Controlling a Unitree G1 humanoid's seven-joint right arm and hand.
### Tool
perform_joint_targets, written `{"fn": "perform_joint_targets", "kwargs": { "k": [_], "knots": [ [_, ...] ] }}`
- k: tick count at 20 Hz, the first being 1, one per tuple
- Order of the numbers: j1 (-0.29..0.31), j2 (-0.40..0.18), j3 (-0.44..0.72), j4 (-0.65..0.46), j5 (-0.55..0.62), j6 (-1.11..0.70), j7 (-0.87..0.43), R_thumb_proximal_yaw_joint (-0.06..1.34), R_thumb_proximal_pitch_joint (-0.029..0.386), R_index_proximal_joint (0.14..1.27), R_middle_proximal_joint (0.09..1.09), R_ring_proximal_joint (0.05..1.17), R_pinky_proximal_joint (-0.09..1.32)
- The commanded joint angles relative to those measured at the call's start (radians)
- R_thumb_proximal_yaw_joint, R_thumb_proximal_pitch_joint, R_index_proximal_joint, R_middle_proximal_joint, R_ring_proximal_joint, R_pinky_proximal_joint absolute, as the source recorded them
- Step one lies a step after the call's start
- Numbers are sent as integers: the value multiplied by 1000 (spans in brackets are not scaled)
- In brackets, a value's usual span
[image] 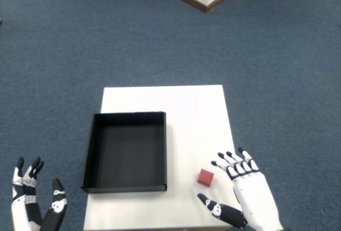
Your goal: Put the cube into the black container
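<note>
A small red cube (205, 177) sits on a white table (181, 108), just to the right of the black container (127, 152) and near that container's front right corner, not touching it. The robot's right hand (246, 191) rests over the table's right front edge, on the far side of the cube from the container, with its palm turned toward the cube. The fingers (234, 162) are spread and extended, the thumb (216, 208) reaching out below the cube; the hand grips nothing, and a narrow strip of bare table separates it from the cube. The container lies open-topped and holds nothing. The left hand (33, 199) hovers over blue carpet (64, 44) left of the container, off the table.
</note>
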Motion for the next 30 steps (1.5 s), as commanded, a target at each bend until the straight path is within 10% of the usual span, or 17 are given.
{"fn": "perform_joint_targets", "kwargs": {
  "k": [1, 30],
  "knots": [
    [-45, -9, -37, 11, 25, -15, -10, 419, -8, 453, 273, 283, 97],
    [-194, 249, -23, 539, 57, -156, 62, 480, -11, 447, 272, 291, 79]
  ]
}}
